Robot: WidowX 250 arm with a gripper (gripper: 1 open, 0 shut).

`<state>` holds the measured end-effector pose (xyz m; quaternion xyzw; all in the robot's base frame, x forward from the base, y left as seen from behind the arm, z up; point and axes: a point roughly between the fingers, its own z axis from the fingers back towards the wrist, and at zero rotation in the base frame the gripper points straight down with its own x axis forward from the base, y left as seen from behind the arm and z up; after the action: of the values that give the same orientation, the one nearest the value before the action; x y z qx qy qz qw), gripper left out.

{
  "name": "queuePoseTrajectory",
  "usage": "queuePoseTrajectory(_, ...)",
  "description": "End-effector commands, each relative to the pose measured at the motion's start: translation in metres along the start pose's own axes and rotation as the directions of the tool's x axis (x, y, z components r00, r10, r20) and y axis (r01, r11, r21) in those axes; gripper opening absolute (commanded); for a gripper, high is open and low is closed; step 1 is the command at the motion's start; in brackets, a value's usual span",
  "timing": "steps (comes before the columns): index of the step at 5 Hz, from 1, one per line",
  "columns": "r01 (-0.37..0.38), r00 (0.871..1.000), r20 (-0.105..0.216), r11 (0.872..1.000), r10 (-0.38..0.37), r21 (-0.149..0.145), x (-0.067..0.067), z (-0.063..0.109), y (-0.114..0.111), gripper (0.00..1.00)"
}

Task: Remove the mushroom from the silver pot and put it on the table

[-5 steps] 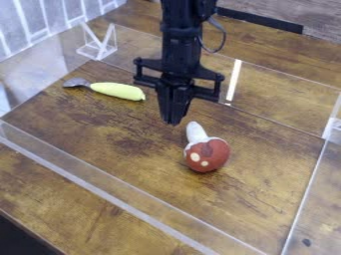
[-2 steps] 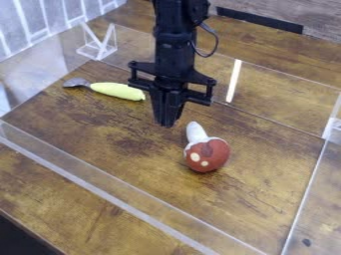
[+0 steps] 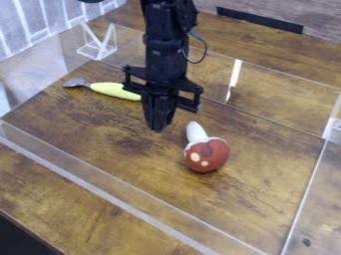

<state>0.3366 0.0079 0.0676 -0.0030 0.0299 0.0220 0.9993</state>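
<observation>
The mushroom (image 3: 204,148) lies on its side on the brown wood table (image 3: 94,129), its red-brown spotted cap toward the camera and its white stem pointing away. My gripper (image 3: 162,125) hangs just left of it and a little farther back, pointing straight down with its dark fingers pressed together, shut on nothing. A small gap separates it from the mushroom's stem. No silver pot is in view.
A spoon with a thick yellow-green handle lies left of the gripper near the back. Clear acrylic strips (image 3: 134,209) run across the table in front and along the right, and a clear stand (image 3: 96,42) sits at the back left.
The arm has drifted to the left and slightly down, away from the mushroom. The mushroom and the spoon have stayed put. The jaws remain shut.
</observation>
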Motion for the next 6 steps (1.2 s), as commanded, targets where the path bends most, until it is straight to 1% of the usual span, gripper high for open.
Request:
queuePoseTrajectory(1, -0.004, 0.999, 0.035, 1.0, 0.004, 0.005, 0.001, 0.003, 0.008, 0.0)
queuePoseTrajectory(2, 0.006, 1.0, 0.031, 1.0, -0.006, 0.011, 0.0, -0.001, 0.007, 0.0)
queuePoseTrajectory(3, 0.036, 0.999, 0.026, 0.999, -0.036, -0.008, 0.0, 0.003, 0.012, 1.0)
queuePoseTrajectory(4, 0.065, 0.998, 0.026, 0.997, -0.064, -0.034, 0.0, 0.009, 0.015, 1.0)
queuePoseTrajectory(5, 0.031, 0.999, 0.021, 0.998, -0.03, -0.06, 0.001, 0.011, 0.011, 1.0)
queuePoseTrajectory(6, -0.003, 1.0, 0.002, 0.997, 0.003, -0.073, 0.001, 0.009, 0.007, 1.0)
